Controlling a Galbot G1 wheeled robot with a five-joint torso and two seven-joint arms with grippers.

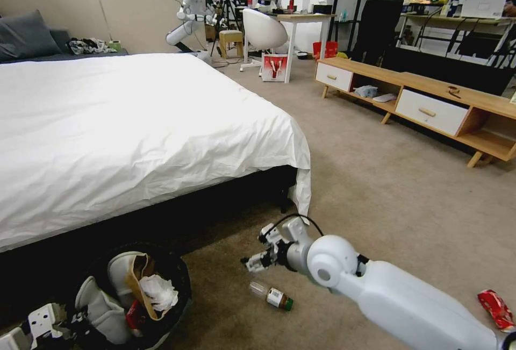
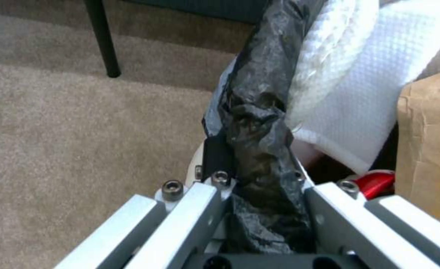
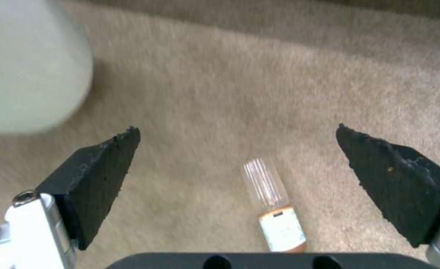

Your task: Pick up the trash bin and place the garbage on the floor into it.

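Our left end effector (image 2: 260, 209) clamps the trash bin (image 1: 177, 280); right end effector (image 3: 237, 164), jaws apart, hovers over the bottle (image 3: 274, 209), and we need a descent.

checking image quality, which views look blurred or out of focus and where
Right wrist view: carpet and small bottle smeared, pale blob top left defocused. Left wrist view: bag-lined trash bin rim fairly sharp. Head view: sharp, straight edges bowed, dark shadow under the bed.

Even indoor light, dark shadow under the bed (image 1: 107, 124), right wrist view blurred.
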